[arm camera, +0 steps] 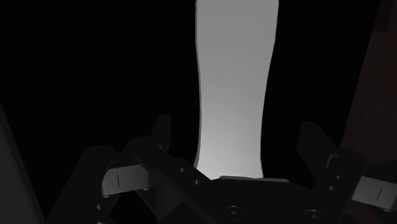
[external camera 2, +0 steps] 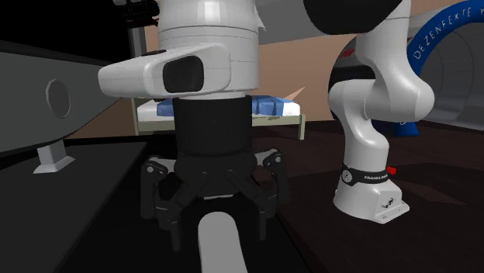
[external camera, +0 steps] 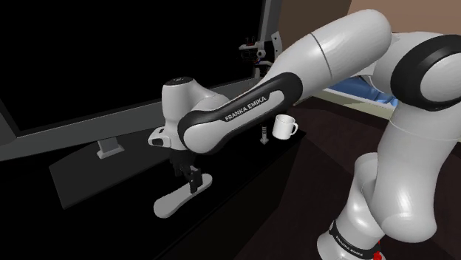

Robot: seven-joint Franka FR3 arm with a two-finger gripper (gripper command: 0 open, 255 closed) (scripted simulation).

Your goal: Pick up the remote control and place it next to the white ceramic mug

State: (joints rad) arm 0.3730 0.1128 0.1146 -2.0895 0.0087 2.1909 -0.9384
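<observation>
Closure should be made squarely across the pale remote control [arm camera: 232,70], lying on the dark cabinet top [external camera: 96,176] well apart from the white mug [external camera: 284,127], as the gripper [arm camera: 236,130] is spread wide astride it, nothing being grasped.

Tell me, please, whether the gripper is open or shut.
Open: the gripper has its fingers apart on either side of the pale remote, a dark gap beside each.
</observation>
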